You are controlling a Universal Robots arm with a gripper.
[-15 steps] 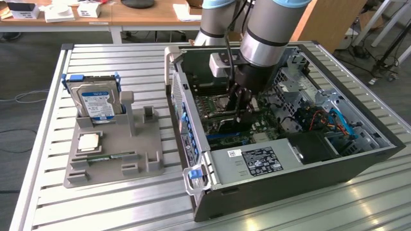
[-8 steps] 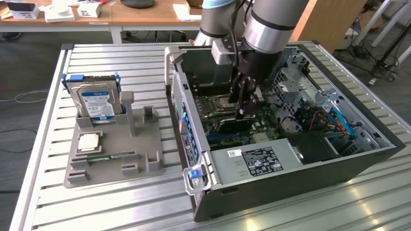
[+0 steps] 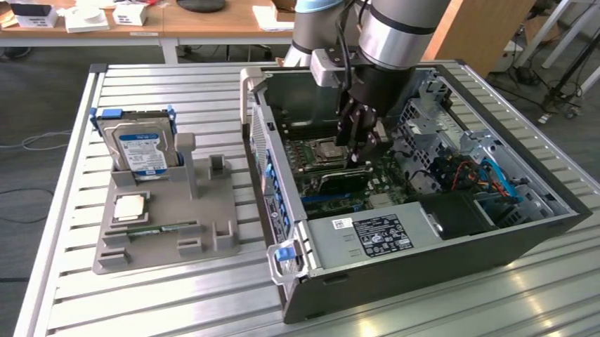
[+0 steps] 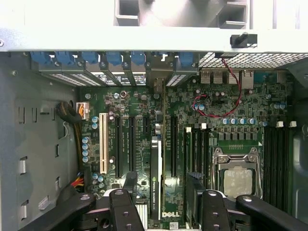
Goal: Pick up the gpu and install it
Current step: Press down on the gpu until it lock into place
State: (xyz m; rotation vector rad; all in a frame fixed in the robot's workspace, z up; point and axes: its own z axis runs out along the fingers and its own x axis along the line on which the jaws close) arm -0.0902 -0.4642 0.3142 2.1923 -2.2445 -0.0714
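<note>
One arm (image 3: 394, 28), smooth grey metal with black joints, reaches down into an open case (image 3: 422, 260) of dark painted steel, box-shaped, with perforated inner walls. The gripper (image 3: 361, 156) hangs over the motherboard (image 3: 324, 151). Its jaws stand open and hold nothing. In the wrist view the gripper (image 4: 168, 204) shows as two matte black fingers (image 4: 126, 211), bolted and blocky, well apart.

The gpu (image 4: 155, 183) is a thin dark card seen edge-on between those fingers, touching neither. It stands upright on the green motherboard (image 4: 226, 110), parallel to the long black slots (image 4: 131, 144) just beside it. The dark part of its top edge, beside a pale strip, carries small print. Whether it is fully seated cannot be told. In the exterior view the gpu (image 3: 339, 181) lies at 6 o'clock from the fingertips, near the middle of the case floor.

Other parts: a silvery square socket (image 4: 238, 175) with a hinged frame; a white slot (image 4: 103, 137); thin red wires (image 4: 226, 103); blue plastic clips (image 4: 89, 58) along the rear wall.

At 9 o'clock from the case in the exterior view, a grey moulded tray (image 3: 211, 225) rests on the ribbed aluminium table (image 3: 140, 295). It holds a silver hard drive (image 3: 140, 144) upright in a blue frame, a square chip (image 3: 129, 206) and a slim green memory stick (image 3: 159, 228) lying flat.
</note>
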